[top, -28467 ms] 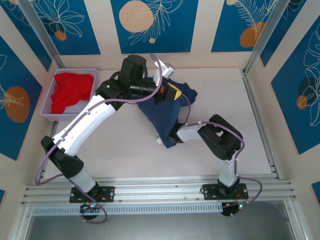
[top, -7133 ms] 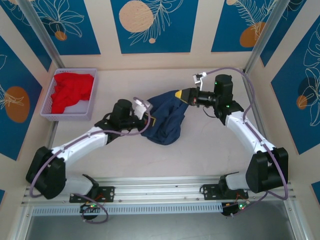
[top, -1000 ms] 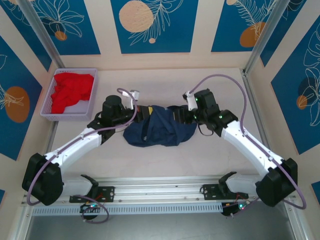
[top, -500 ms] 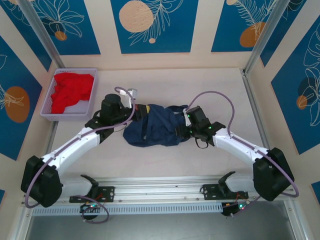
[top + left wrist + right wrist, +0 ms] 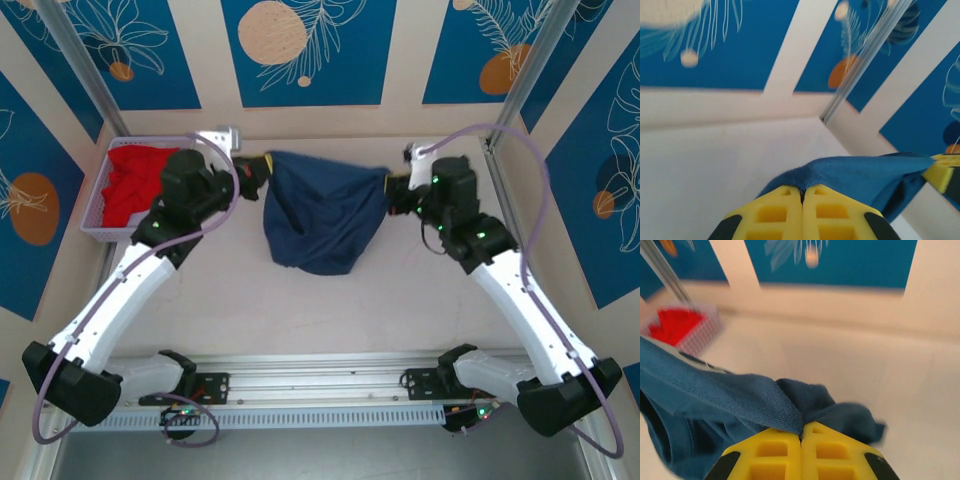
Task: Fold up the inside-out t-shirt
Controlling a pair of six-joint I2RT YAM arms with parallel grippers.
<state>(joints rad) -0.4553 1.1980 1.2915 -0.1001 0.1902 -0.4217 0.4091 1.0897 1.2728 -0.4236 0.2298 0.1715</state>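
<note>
navy t-shirt (image 5: 322,215) hanging stretched over the counter (image 5: 250,300), left tool (image 5: 255,166) gripping its left edge — right tool (image 5: 393,183) gripping its right edge

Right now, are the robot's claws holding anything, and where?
The navy t-shirt: left claw pinches one end of its stretched edge, right claw the other.

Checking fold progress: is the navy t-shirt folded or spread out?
Not folded: the t-shirt hangs stretched between the left gripper and right gripper, both shut on its edge.
</note>
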